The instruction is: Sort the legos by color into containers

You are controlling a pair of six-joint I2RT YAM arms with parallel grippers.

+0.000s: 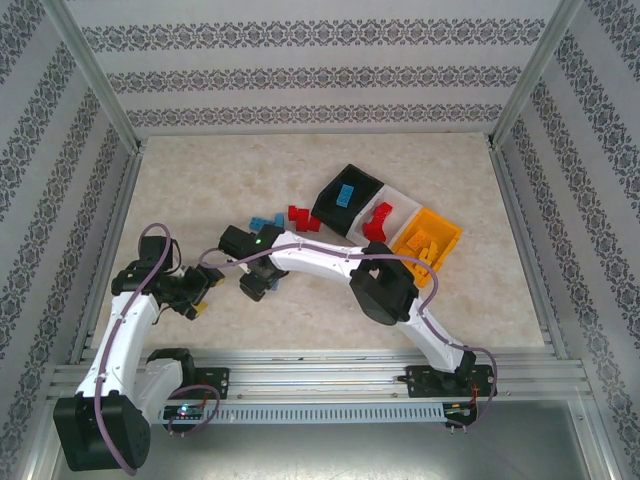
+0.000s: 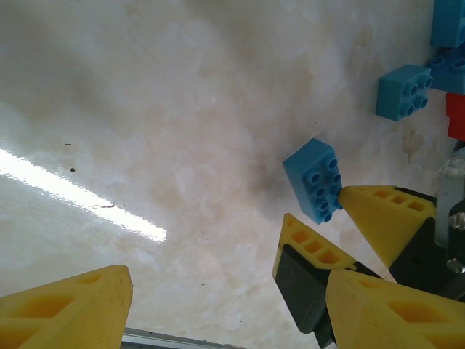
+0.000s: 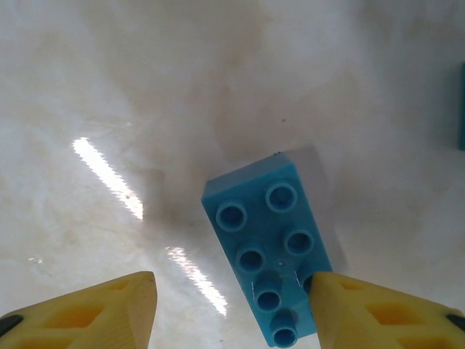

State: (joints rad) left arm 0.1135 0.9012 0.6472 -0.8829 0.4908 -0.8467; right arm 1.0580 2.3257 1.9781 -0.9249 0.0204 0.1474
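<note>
Right gripper [image 3: 232,285] is open and straddles one light blue lego [image 3: 265,240] lying studs-up on the table [image 3: 109,87]; one finger touches its side, the other is clear, and the brick's near end is just inside the frame edge. Left gripper [image 2: 229,280] is open with nothing between its fingers. Black bin [image 1: 330,212], white bin [image 1: 402,198] and orange bin [image 1: 447,228] sit in a row well away from that brick, contents too small to count.

I see the left arm [image 1: 118,335] rising from its base at lower left and folding rightward, wrist low. The left gripper [image 1: 196,300] points right with its jaws well apart. The right arm [image 1: 330,262] reaches across to left of centre, elbow raised, wrist tipped down. The right gripper [image 1: 256,287] is spread wide too. Its yellow fingers [image 2: 385,214] sit just beside the left gripper's right finger.
</note>
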